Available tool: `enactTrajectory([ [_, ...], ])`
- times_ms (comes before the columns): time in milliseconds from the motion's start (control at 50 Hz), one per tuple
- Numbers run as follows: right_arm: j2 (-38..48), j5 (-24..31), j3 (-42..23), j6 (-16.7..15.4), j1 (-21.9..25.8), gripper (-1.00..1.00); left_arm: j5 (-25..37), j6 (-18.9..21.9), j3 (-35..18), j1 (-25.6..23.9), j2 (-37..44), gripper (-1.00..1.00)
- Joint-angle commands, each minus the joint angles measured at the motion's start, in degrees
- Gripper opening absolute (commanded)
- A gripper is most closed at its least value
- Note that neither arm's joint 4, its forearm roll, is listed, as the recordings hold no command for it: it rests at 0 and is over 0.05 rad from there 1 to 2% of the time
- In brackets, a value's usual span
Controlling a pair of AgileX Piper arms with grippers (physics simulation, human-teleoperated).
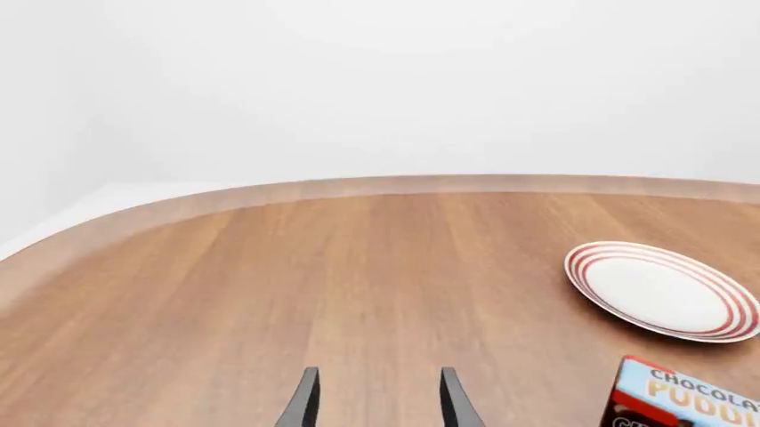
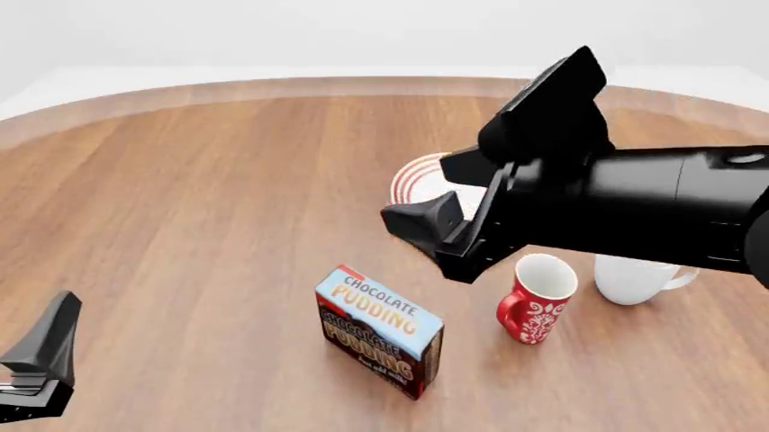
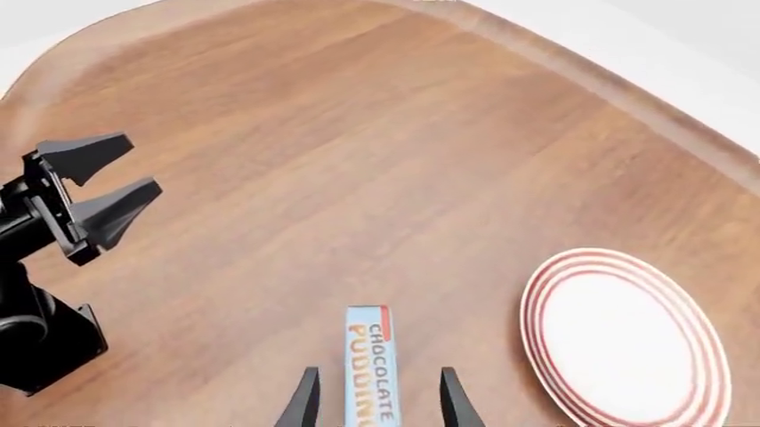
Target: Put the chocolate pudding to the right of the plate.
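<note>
The chocolate pudding (image 2: 378, 331) is a carton with a light-blue top and dark brown front, standing on the wooden table in front of the plate. The plate (image 2: 416, 181), white with red rings, lies behind it, partly hidden by my right arm. My right gripper (image 3: 375, 405) is open and hovers above the carton (image 3: 369, 374), with its fingertips on either side of the top edge, apart from it. It also shows in the front view (image 2: 423, 225). My left gripper (image 1: 377, 405) is open and empty, at the near left (image 2: 46, 353). The carton (image 1: 689, 400) and plate (image 1: 660, 290) show in the left wrist view.
A red patterned mug (image 2: 538, 299) stands to the right of the carton. A white mug (image 2: 637, 275) stands further right, partly under my right arm. The table's curved far edge (image 2: 301, 88) runs across the back. My left gripper also shows in the right wrist view (image 3: 101, 189).
</note>
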Motion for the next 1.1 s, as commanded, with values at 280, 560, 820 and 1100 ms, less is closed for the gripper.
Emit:
enactTrajectory([
  [280, 4.1, -4.5, 4.0, 2.9, 2.5, 1.00, 0.0, 0.0, 0.0, 0.0, 0.0, 1.00],
  [560, 5.7, -5.6, 5.5, 2.7, 3.4, 1.00, 0.0, 0.0, 0.0, 0.0, 0.0, 1.00],
  [820, 5.5, -6.0, 7.0, 3.3, 2.2, 1.00, 0.0, 0.0, 0.0, 0.0, 0.0, 1.00],
  [1100, 5.2, -7.3, 10.5, 3.8, 0.7, 1.00, 0.0, 0.0, 0.0, 0.0, 0.0, 1.00],
])
